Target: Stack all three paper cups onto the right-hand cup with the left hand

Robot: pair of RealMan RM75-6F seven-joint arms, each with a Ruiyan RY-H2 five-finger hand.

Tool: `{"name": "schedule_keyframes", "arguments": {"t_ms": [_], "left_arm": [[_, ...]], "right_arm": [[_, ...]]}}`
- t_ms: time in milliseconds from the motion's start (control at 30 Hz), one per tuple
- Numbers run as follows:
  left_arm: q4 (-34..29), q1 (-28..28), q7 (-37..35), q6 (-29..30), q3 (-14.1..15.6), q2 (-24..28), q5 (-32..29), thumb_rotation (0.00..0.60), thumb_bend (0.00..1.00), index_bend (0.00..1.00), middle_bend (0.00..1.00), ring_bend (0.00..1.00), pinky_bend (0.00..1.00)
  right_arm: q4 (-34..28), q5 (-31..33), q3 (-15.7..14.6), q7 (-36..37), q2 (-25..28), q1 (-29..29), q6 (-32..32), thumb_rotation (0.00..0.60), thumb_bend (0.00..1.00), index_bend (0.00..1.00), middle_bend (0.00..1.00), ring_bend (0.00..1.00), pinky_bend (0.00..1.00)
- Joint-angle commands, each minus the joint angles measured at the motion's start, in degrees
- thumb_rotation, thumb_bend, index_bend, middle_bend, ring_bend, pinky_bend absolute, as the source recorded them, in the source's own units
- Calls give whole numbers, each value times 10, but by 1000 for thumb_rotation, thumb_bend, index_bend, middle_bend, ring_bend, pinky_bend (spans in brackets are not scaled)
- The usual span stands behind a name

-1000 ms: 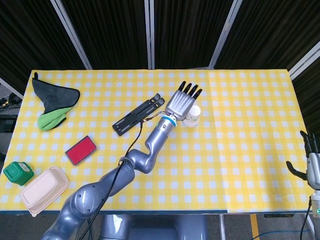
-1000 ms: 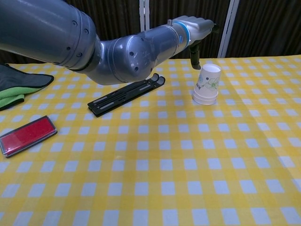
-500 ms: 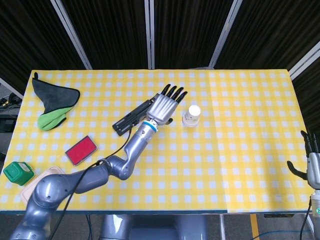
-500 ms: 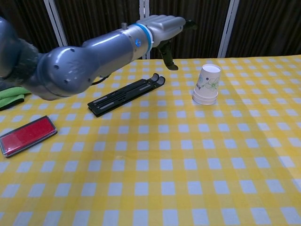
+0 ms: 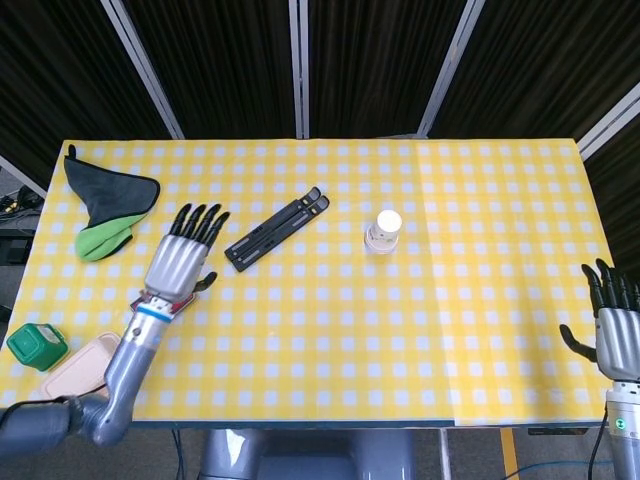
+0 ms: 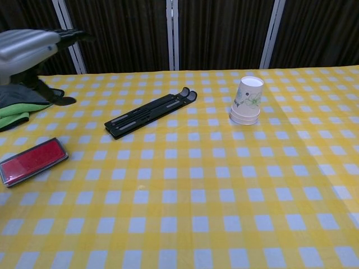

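Observation:
The paper cups [image 5: 383, 231] stand upside down as one nested stack near the table's middle, white with a green print [image 6: 247, 100]. My left hand [image 5: 183, 261] hovers far to the left of the stack, over the table's left part, fingers spread and holding nothing; the chest view catches it blurred at the upper left [image 6: 33, 47]. My right hand [image 5: 617, 328] hangs off the table's right edge, fingers apart and empty.
A black folding stand [image 5: 277, 229] lies left of the cups. A red case [image 6: 31, 161] sits at the front left. A green-and-black cloth [image 5: 108, 205] lies at the far left. A beige lunch box [image 5: 72, 374] and green container [image 5: 36, 345] sit at the front-left corner.
My left hand drew back from beside the cup stack, sweeping left across the stand to the table's left side. The stack stayed put. The right hand barely moved.

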Motion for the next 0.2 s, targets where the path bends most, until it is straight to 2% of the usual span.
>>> {"name": "schedule_keyframes", "arguments": {"t_ms": [33, 200], "left_arm": [[-16, 68, -36, 54, 48, 26, 43, 600, 233, 0, 0, 0, 0], [-5, 121, -51, 87, 76, 32, 69, 600, 233, 0, 0, 0, 0]], "right_arm": [[-2, -5, -3, -4, -1, -1, 4, 600, 152, 0, 0, 0, 0], [-7, -15, -8, -13, -4, -1, 7, 600, 152, 0, 0, 0, 0]]}}
